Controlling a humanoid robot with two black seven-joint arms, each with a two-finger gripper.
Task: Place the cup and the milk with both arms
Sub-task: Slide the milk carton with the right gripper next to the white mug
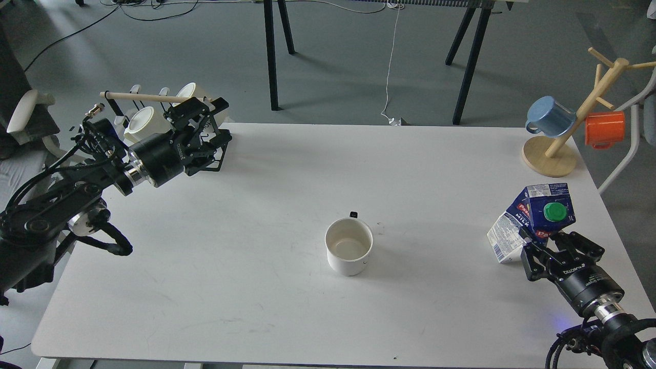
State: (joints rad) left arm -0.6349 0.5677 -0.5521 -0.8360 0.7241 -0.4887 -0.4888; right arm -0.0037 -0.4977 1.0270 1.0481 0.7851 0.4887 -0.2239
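A white cup (348, 247) stands upright and empty at the middle of the white table (266, 287), its small dark handle pointing away from me. A blue and white milk carton (529, 221) with a green cap stands upright near the right edge. My right gripper (557, 245) has its fingers closed around the carton's lower end. My left gripper (219, 123) is open and empty at the far left corner, just in front of a black rack (211, 165) holding white cups (144, 122).
A wooden mug tree (569, 134) with a blue mug (549, 116) and an orange mug (606, 128) stands at the far right corner. Black legs of another table (270, 56) stand on the floor behind.
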